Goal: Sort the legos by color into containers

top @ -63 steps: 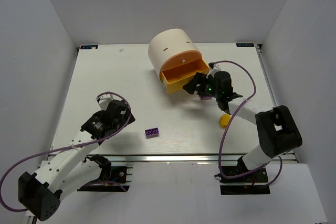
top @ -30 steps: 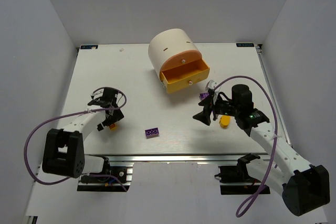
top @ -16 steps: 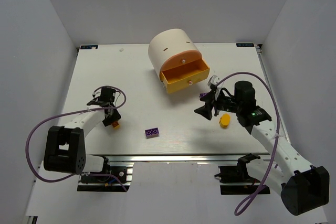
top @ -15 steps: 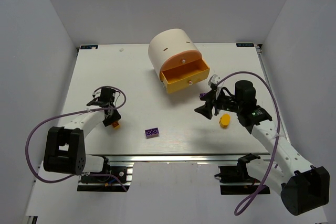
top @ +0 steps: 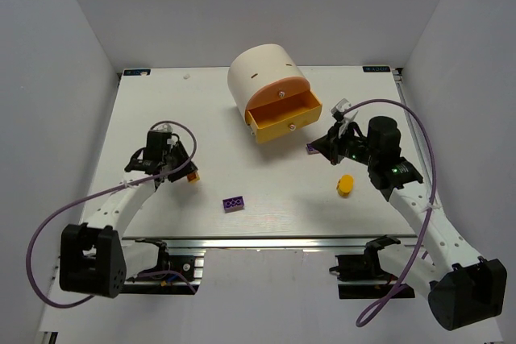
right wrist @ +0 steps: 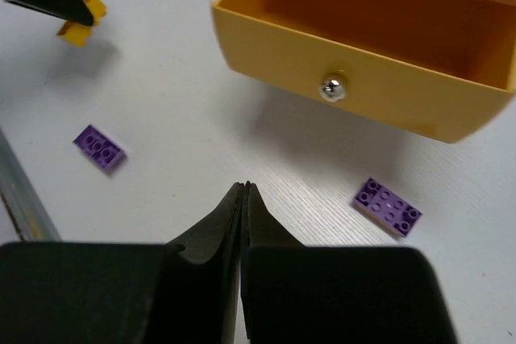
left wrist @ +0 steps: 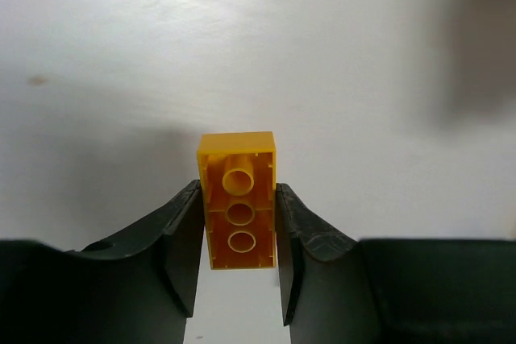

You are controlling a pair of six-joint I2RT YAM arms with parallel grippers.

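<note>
**Mia:** What has the left end effector [left wrist: 238,191] got?

**Tom:** It is squeezing the orange brick [left wrist: 238,211] by its long sides, one finger on each side. You can see the round holes on the brick's underside.

**Mia:** Where is that on the bench [top: 201,118]?

**Tom:** Over on the left side, well apart from the cabinet [top: 266,70]. The brick is held up off the bench.

**Mia:** And the right end effector [right wrist: 244,189]?

**Tom:** Clenched tight. Its two fingers are pressed flat together, and they hold no brick.

**Mia:** Is a brick close to it?

**Tom:** Yes. A purple brick [right wrist: 388,205] lies flat on the bench just beside it, in front of the orange drawer [right wrist: 403,110]. They are not touching.

**Mia:** Is the drawer open?

**Tom:** It sticks out of the cream cabinet, with a little shiny knob [right wrist: 333,88] on its front.

**Mia:** Any more bricks?

**Tom:** The other purple brick [top: 234,202] lies near the front edge, between the two arms. The yellow brick [top: 345,185] lies on the right, near the right arm.
</note>
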